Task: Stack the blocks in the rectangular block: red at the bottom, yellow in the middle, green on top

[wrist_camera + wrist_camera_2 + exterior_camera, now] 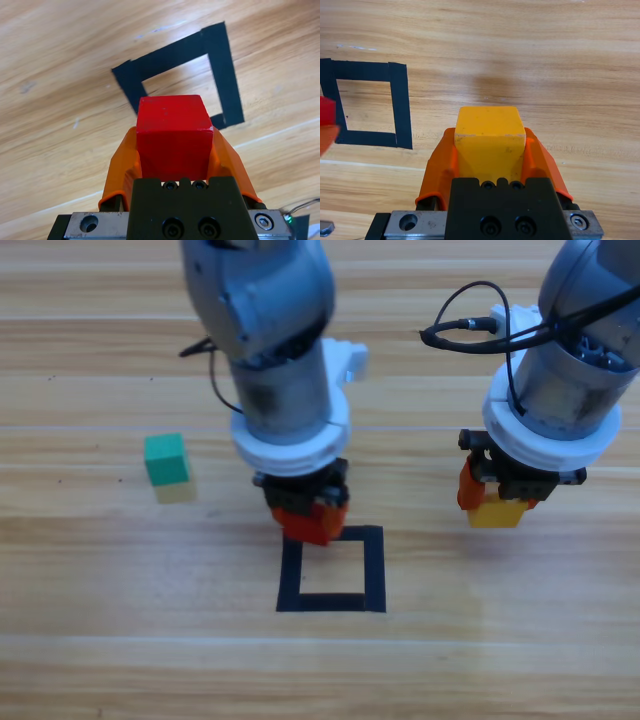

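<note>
High view: left gripper point(306, 512) clenched on red cube point(310, 524) at tape square's point(374, 570) rim; green cube point(166, 459) well apart. Left wrist: needed centring before lowering. Right wrist: right gripper point(490, 150) gripped yellow cube point(490, 137), waited beside.

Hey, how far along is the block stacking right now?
Nothing is stacked: the tape square is empty. The left gripper holds the red cube at its edge; the right gripper holds the yellow cube aside. The green cube waits untouched.
</note>
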